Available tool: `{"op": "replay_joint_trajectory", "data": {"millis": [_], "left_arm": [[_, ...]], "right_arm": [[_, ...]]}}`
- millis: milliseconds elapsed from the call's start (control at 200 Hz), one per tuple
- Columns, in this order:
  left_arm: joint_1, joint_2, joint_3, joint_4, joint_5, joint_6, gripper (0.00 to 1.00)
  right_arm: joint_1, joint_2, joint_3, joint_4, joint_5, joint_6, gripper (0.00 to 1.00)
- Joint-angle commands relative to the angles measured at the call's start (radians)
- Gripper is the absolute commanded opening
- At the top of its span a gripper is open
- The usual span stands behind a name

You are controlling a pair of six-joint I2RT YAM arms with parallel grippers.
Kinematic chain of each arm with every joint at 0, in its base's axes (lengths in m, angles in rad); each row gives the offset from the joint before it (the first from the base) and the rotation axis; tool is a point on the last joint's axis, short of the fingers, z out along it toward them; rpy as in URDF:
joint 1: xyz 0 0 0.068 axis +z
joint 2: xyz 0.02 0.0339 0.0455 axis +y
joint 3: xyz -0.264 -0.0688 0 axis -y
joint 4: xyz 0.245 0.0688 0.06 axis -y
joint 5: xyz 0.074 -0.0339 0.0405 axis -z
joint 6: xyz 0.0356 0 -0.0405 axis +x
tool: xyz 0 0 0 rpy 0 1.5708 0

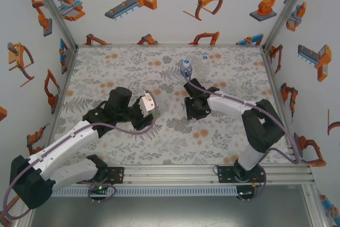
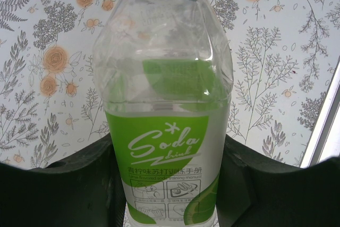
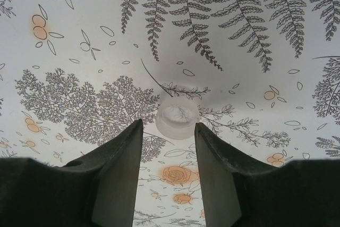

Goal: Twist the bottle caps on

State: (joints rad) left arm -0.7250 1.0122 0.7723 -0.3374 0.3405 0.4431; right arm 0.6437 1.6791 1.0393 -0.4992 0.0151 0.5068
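Low over the table [image 1: 106, 67], the right gripper [image 3: 168, 127] is spread, a bottle cap [image 3: 177, 118] lying just beyond its tips. Its arm folds at the elbow, forearm running left toward the centre. The left gripper [image 2: 170, 152] pinches the green-label bottle [image 2: 164, 78] at its sides, its arm stretched diagonally. Blue-label bottle [image 1: 186, 68] and clear bottle [image 1: 204, 57] stand near the far edge.

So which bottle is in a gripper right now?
The green-label bottle, clamped in the left gripper; the blue-label bottle and the plain bottle stand free further back.
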Motion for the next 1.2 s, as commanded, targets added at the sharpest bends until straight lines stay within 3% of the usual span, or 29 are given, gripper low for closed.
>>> {"op": "replay_joint_trajectory", "data": {"millis": [0, 676, 1197], "left_arm": [[0.004, 0.003, 0.040, -0.014, 0.012, 0.015, 0.27], [0.003, 0.014, 0.044, -0.020, 0.018, 0.011, 0.28], [0.004, 0.016, 0.045, -0.022, 0.015, 0.014, 0.28]], "right_arm": [[-0.002, 0.005, 0.002, 0.007, -0.003, 0.005, 0.43], [-0.002, 0.030, -0.031, 0.026, -0.011, 0.017, 0.43], [-0.002, -0.014, 0.063, -0.072, 0.045, -0.023, 0.47]]}}
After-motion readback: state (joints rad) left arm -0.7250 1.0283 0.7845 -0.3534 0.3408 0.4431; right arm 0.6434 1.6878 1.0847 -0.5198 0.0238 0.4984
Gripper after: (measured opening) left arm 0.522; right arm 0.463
